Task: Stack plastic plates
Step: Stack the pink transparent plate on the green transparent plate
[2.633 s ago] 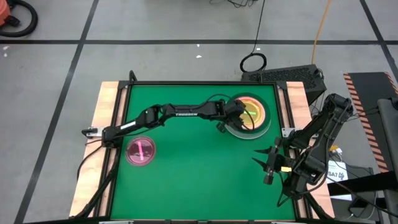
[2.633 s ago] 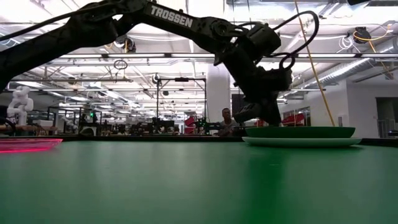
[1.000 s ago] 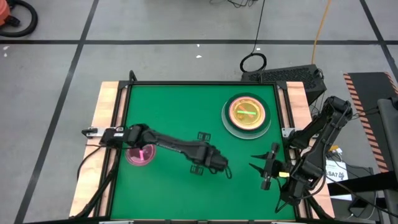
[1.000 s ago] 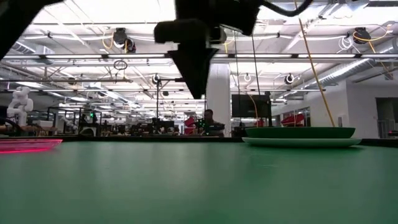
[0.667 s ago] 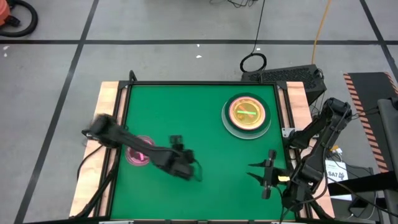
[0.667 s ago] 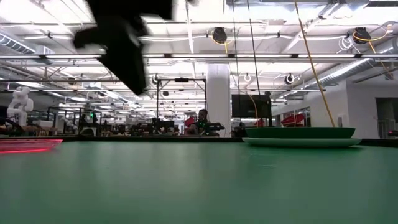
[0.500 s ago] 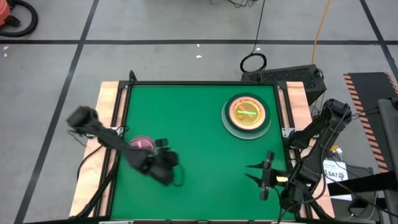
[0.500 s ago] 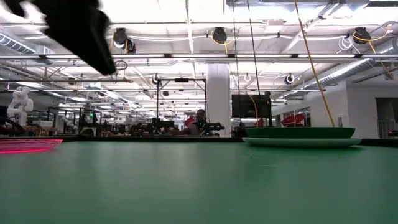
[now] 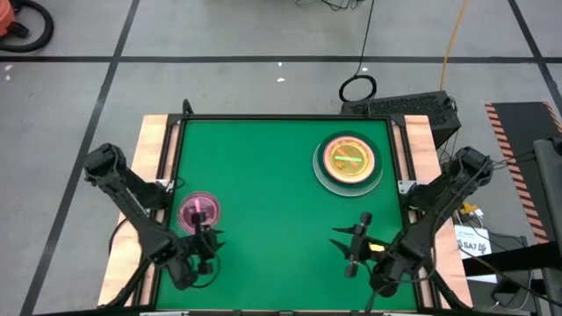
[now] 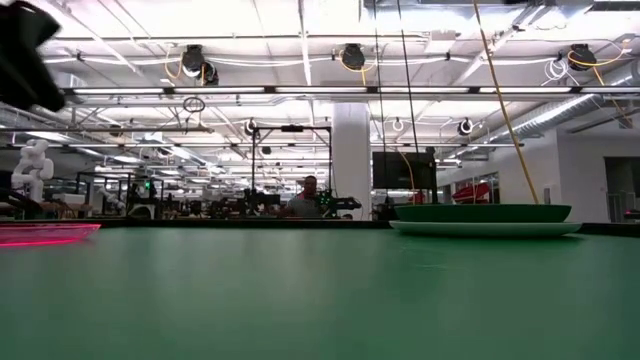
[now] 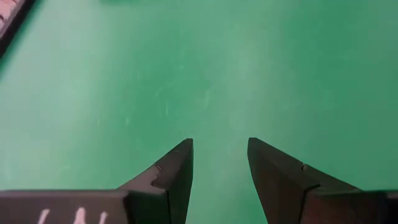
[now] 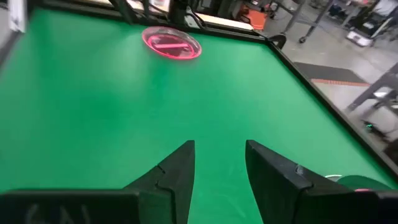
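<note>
High view shows the light, slippery pink dish; left end effector is released, so pinch its rim.

The stack of plates sits on the table near its far right corner. A single small dish lies well apart from the stack — toward the left edge, nearer the front. Left gripper hangs just in front of that dish; right gripper waits in front of the stack, well apart from it.

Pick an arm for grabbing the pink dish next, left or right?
Left, probably. The left gripper sits open just beside the pink dish on the table's left side. The right gripper, also open, is across the table, nearer the stack.
</note>
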Motion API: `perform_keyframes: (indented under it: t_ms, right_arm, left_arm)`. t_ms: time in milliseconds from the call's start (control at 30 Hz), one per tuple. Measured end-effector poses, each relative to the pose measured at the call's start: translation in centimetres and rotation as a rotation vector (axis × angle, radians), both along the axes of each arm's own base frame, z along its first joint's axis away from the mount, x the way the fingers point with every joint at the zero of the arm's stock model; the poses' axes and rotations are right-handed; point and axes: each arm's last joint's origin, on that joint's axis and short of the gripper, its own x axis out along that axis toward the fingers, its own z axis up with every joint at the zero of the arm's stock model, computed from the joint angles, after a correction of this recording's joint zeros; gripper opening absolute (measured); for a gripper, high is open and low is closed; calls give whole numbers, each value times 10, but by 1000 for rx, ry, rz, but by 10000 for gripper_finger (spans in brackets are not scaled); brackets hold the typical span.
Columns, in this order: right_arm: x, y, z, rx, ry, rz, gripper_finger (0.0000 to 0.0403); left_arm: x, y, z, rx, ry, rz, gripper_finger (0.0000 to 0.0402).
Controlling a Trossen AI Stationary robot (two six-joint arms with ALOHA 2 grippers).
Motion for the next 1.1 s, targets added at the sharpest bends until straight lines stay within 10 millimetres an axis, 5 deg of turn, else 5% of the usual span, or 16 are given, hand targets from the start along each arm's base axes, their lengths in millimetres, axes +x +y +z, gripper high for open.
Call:
perform_keyframes:
  t_ms: [500,1100]
  right_arm:
    - [55,-33,-6,-36,96,11,134]
    - [71,-57,-5,-78,139,-9,134]
  left_arm:
    - [-62,-8,-33,-43,-16,0,161]
    - [-78,-3,-37,-1,51,6,161]
